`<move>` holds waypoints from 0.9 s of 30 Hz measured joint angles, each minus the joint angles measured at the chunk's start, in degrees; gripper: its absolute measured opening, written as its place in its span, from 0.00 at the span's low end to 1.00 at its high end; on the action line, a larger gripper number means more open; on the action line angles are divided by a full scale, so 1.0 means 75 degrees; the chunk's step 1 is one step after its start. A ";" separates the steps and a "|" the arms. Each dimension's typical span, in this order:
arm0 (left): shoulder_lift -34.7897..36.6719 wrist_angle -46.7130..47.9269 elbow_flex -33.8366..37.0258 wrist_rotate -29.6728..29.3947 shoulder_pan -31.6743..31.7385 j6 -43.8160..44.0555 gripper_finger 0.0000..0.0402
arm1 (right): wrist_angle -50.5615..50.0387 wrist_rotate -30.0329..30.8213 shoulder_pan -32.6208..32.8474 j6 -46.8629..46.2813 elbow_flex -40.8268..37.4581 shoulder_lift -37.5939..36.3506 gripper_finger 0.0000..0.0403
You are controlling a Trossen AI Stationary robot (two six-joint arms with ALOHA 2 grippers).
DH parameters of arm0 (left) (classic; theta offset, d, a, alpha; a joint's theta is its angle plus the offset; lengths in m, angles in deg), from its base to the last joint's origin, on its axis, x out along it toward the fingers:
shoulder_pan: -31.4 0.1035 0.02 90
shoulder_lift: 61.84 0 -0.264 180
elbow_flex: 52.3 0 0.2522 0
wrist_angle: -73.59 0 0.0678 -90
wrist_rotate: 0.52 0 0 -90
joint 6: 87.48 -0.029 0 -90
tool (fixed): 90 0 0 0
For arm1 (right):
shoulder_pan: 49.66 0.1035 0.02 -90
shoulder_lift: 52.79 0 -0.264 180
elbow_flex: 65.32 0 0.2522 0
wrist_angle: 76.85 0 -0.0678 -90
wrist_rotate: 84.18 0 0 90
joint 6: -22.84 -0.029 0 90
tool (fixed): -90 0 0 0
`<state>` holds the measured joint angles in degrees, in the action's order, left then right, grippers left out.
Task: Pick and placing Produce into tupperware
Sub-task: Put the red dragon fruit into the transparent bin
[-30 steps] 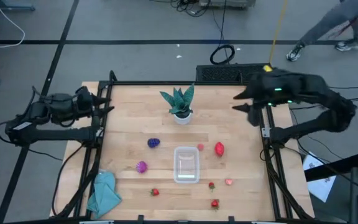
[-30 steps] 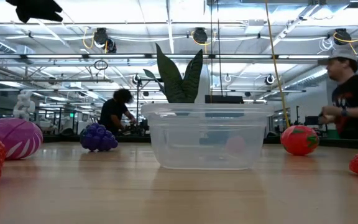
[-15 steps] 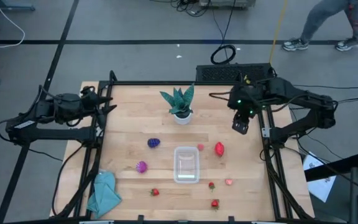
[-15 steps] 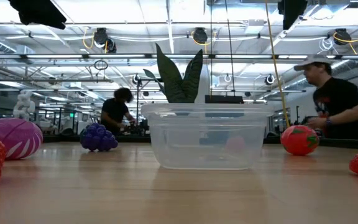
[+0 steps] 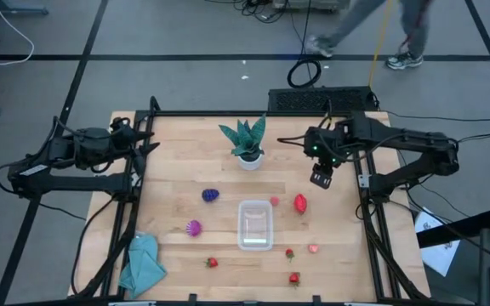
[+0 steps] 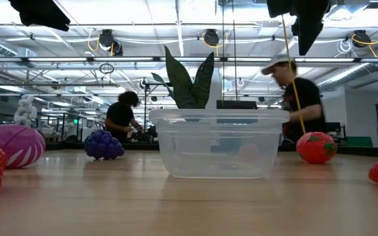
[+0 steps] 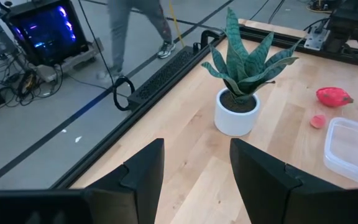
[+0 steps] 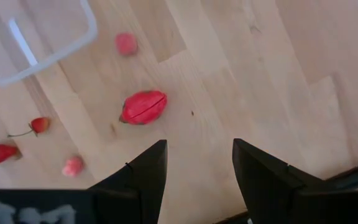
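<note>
Hovering above the red fruit [image 5: 300,203], right gripper [image 5: 321,177] spread open, empty. Left gripper [image 5: 147,144] parked open at table edge, beside tupperware [image 5: 255,225] nothing held.

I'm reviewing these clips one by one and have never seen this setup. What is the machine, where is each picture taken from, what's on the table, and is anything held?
Two dark robot arms work at a wooden table. One camera looks straight down, one sits at table height, and one rides on each wrist. The left gripper waits open at the table's left edge. The right gripper hangs open above the large red fruit, holding nothing. A clear tupperware sits mid-table, empty, with small toy fruits scattered around it, a potted plant behind and a teal cloth at the front left.
</note>
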<state>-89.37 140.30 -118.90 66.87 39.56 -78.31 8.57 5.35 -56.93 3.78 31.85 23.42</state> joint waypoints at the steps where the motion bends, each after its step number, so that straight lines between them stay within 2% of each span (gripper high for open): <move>1: 0.0000 0.0000 0.0000 0.0000 0.0000 0.0000 0.46 | 0.0059 -0.0065 0.0000 0.0020 -0.0063 0.0002 0.43; 13: 0.0000 0.0000 0.0000 0.0000 0.0000 0.0004 0.46 | 0.0672 -0.0943 -0.0003 -0.0206 -0.0849 -0.0001 0.52; 27: 0.0000 0.0000 0.0000 -0.0003 0.0000 0.0012 0.46 | 0.1017 -0.0973 -0.0003 -0.1894 -0.1010 -0.0004 0.60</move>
<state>-89.37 140.30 -118.90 66.84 39.56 -78.22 16.20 -1.95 -56.95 -10.43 24.28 23.39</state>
